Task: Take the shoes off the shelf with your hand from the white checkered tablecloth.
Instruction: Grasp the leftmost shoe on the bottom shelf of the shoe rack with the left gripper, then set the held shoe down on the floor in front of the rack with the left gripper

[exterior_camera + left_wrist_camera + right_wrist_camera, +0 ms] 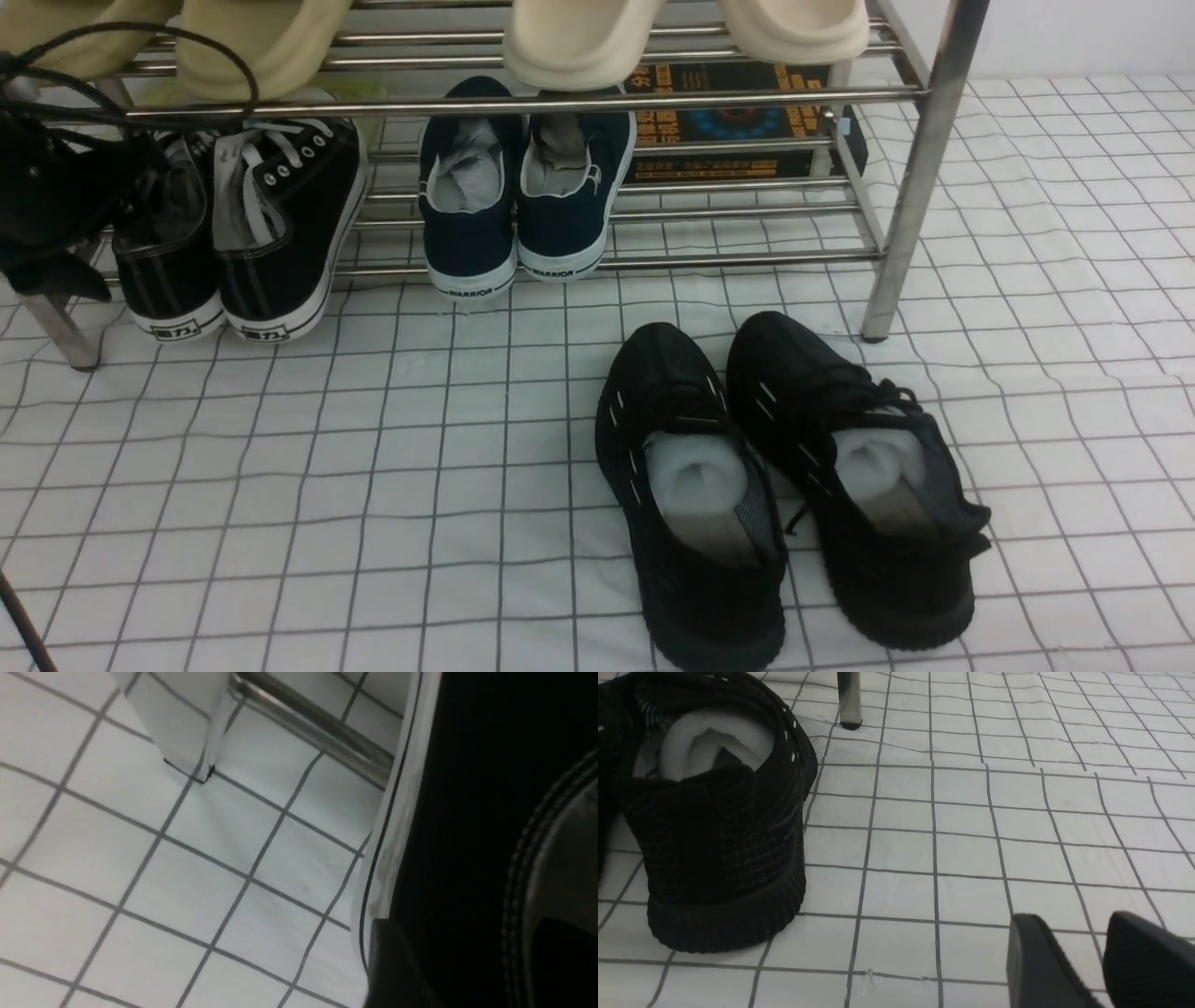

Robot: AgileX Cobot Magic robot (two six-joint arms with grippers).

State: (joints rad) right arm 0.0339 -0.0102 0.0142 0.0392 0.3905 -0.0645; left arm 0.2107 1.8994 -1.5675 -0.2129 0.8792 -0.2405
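Observation:
The shoes (243, 233), black canvas sneakers with white laces and soles, stand on the lower tier of the steel shelf (924, 168) at the left, heels over the front bar. My left gripper (154, 210) is at the left shoe of the pair. In the left wrist view my left gripper (467, 933) is open astride that shoe's side wall (458, 812), one finger outside and one inside. The white checkered tablecloth (373, 467) covers the floor. My right gripper (1064, 926) is open and empty, low over the cloth; it is out of the front view.
Navy WARRIOR sneakers (518, 196) stand mid-shelf. All-black knit trainers (784, 485) lie on the cloth in front of the shelf's right leg (896, 280); one (719, 835) is beside my right gripper. Beige slippers (672, 33) sit on the upper tier. A dark box (738, 121) stands behind.

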